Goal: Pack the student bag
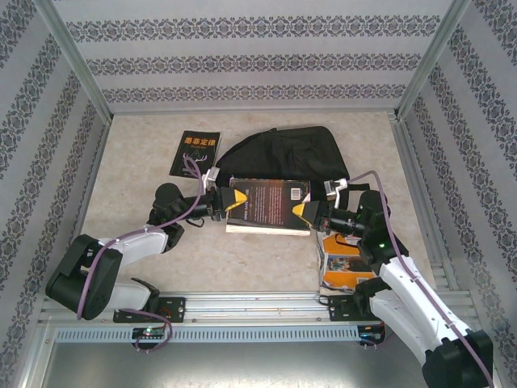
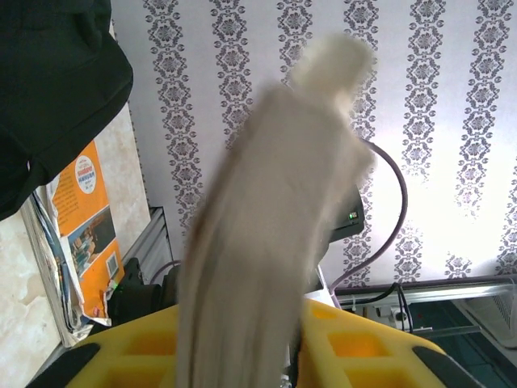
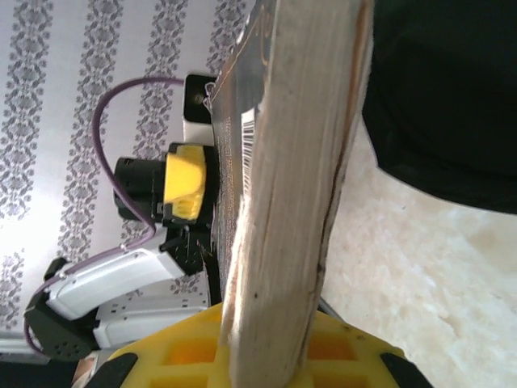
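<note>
The pale stone-patterned worktop [image 1: 242, 267] carries everything but one book held up in the air, walled in by patterned panels. The student bag [image 1: 283, 153], black and slumped, lies at the back centre of it, its near edge just behind a dark-covered book [image 1: 271, 206]. That book spans the gap between the two arms, cover up, one short end at each gripper. Near the right arm's base an orange-covered magazine [image 1: 343, 263] lies flat, partly under the arm. A smaller black book with orange lettering [image 1: 195, 152] lies apart at the back left, just beside the bag's left end. The right gripper [image 1: 305, 212] has its yellow jaws clamped on the dark book's right end, the page edges standing between them in the right wrist view. The left gripper [image 1: 234, 204] has the book's other end between its jaws, but the blur there means I cannot tell whether they grip it
</note>
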Robot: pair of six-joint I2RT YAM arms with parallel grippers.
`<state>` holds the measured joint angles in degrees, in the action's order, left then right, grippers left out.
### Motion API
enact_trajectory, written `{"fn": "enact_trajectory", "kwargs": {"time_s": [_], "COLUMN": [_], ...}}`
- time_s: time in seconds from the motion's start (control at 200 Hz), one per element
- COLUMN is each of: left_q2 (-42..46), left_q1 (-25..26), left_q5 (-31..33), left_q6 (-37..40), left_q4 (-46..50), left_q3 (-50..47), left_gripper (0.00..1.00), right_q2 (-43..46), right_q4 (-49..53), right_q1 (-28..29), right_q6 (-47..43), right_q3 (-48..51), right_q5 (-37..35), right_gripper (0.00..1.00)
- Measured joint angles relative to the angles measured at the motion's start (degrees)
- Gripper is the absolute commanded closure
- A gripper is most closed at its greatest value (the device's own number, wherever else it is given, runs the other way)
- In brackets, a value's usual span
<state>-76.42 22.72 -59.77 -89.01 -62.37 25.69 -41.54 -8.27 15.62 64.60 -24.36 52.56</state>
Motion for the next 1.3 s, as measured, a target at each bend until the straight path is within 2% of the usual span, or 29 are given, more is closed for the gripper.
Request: {"fn": "enact_trajectory", "kwargs": {"time_s": [0.195,0.33,0.57,0.684,0.804,0.924,0.979,1.034,1.059,1.169,1.299], "left_q2": [3.89,6.43,6.67,6.67,6.47,6.34,6.34,6.34,6.36,8.59,17.35], "left_q1": [-0.11,-0.35,-0.35,-0.31,-0.22,-0.26,-0.33,-0.37,-0.44,-2.91,-12.94], "left_q5": [-0.87,-1.90,-3.13,-3.21,-3.17,-2.99,-2.91,-2.75,-2.69,-3.26,-2.19], "left_q6": [2.51,5.31,8.00,8.87,9.53,9.60,9.60,9.68,9.68,9.62,13.90], "left_q4": [5.66,10.49,15.34,15.96,16.31,16.90,16.96,17.05,17.11,19.65,33.03], "left_q3": [0.00,0.02,0.04,0.04,0.04,0.04,0.04,0.04,0.04,0.04,1.44], "left_gripper": [0.66,0.74,0.71,0.72,0.80,0.97,1.00,1.00,1.00,1.00,1.00], "right_q2": [-1.20,-2.84,-4.85,-4.87,-5.09,-5.53,-5.92,-6.27,-6.29,-6.25,-6.71], "right_q4": [2.38,2.93,3.85,3.85,3.78,3.80,3.85,4.50,5.22,10.91,20.35], "right_q1": [-0.85,-0.87,-0.87,-0.70,0.13,1.25,1.51,1.64,1.75,1.79,2.14], "right_q6": [-1.90,-3.02,-4.00,-4.00,-3.98,-4.04,-4.57,-5.27,-5.55,-9.92,-17.51], "right_q3": [-1.01,-1.88,-2.64,-2.64,-2.64,-2.64,-2.67,-2.93,-3.19,-5.86,-12.72], "right_q5": [0.81,1.92,2.38,1.95,0.76,-0.66,-1.11,-1.62,-1.99,-6.93,-15.10], "right_gripper": [1.00,1.00,1.00,1.00,1.00,1.00,0.91,0.72,0.67,0.58,0.58]}}
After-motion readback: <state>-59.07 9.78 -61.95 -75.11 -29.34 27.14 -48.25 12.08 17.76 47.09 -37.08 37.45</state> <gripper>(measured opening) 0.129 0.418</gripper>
